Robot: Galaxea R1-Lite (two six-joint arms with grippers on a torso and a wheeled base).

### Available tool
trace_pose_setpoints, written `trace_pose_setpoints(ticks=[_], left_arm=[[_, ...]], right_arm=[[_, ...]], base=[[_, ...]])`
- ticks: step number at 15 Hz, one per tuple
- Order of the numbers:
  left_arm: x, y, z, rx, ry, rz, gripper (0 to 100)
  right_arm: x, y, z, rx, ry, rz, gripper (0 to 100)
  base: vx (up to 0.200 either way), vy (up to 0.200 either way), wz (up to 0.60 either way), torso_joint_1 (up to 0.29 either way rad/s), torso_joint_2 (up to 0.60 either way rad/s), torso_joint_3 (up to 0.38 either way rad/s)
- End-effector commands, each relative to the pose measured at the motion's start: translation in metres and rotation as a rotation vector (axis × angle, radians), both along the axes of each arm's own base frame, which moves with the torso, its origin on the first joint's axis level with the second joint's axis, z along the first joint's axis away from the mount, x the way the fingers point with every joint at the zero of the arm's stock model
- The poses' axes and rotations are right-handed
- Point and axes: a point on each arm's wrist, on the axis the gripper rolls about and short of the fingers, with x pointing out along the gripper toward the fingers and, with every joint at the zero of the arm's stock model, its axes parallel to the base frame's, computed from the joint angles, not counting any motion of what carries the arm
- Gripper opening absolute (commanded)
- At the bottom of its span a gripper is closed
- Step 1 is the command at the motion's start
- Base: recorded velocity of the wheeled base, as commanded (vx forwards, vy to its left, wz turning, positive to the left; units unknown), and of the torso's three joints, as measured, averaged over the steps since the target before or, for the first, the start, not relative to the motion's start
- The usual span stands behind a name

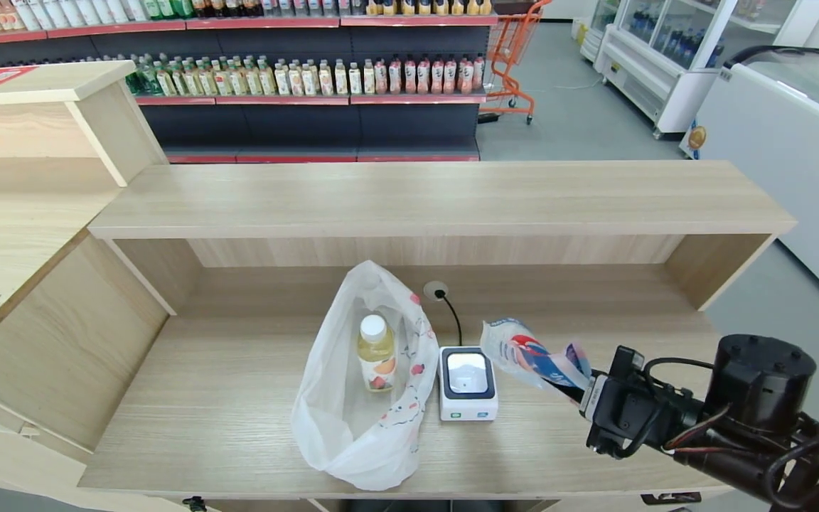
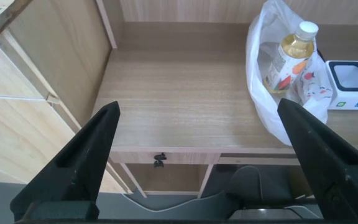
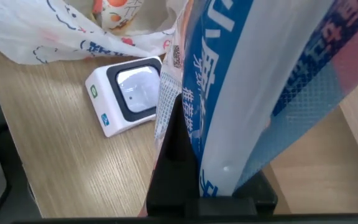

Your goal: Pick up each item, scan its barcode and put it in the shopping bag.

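Note:
My right gripper point(image 1: 571, 380) is shut on a blue, white and red packet point(image 1: 527, 353), holding it tilted just above the counter to the right of the white barcode scanner point(image 1: 467, 382). In the right wrist view the packet point(image 3: 241, 93) stands close up, with the scanner point(image 3: 129, 93) beyond it. The white shopping bag point(image 1: 352, 419) lies open left of the scanner, with a yellow drink bottle point(image 1: 376, 353) upright inside. My left gripper point(image 2: 197, 155) hangs open off the counter's near left edge; the bag point(image 2: 272, 99) and bottle point(image 2: 289, 53) lie farther along.
The scanner's black cable point(image 1: 452, 313) runs back to a hole in the wooden counter point(image 1: 203, 405). A raised shelf point(image 1: 438, 195) spans the back, and wooden side walls close both ends. Bare counter lies left of the bag.

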Motion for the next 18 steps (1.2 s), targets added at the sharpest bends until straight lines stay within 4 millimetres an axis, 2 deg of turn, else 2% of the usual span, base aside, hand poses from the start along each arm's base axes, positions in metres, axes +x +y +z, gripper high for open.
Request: trace_pose_setpoints(ticks=[1, 6, 8, 12, 16, 18], left_arm=[[0.000, 0.000, 0.000, 0.000, -0.001, 0.001, 100], [0.000, 0.000, 0.000, 0.000, -0.001, 0.002, 100], [0.000, 0.000, 0.000, 0.000, -0.001, 0.001, 100], [0.000, 0.000, 0.000, 0.000, -0.001, -0.001, 100], [0.000, 0.000, 0.000, 0.000, -0.001, 0.002, 100], [0.000, 0.000, 0.000, 0.000, -0.001, 0.002, 100]], right_arm=[[0.003, 0.001, -0.023, -0.047, 0.047, 0.009, 0], [0.004, -0.004, -0.042, -0.119, 0.067, 0.056, 0], [0.011, 0.003, -0.045, -0.114, 0.061, 0.080, 0], [0.033, 0.028, -0.053, -0.092, 0.020, 0.165, 0], [0.037, 0.036, -0.064, -0.108, 0.025, 0.190, 0], [0.049, 0.042, -0.066, -0.118, -0.022, 0.196, 0]], base=[[0.000, 0.000, 0.00, 0.000, 0.00, 0.000], [0.000, 0.000, 0.00, 0.000, 0.00, 0.000], [0.000, 0.000, 0.00, 0.000, 0.00, 0.000], [0.000, 0.000, 0.00, 0.000, 0.00, 0.000], [0.000, 0.000, 0.00, 0.000, 0.00, 0.000], [0.000, 0.000, 0.00, 0.000, 0.00, 0.000]])
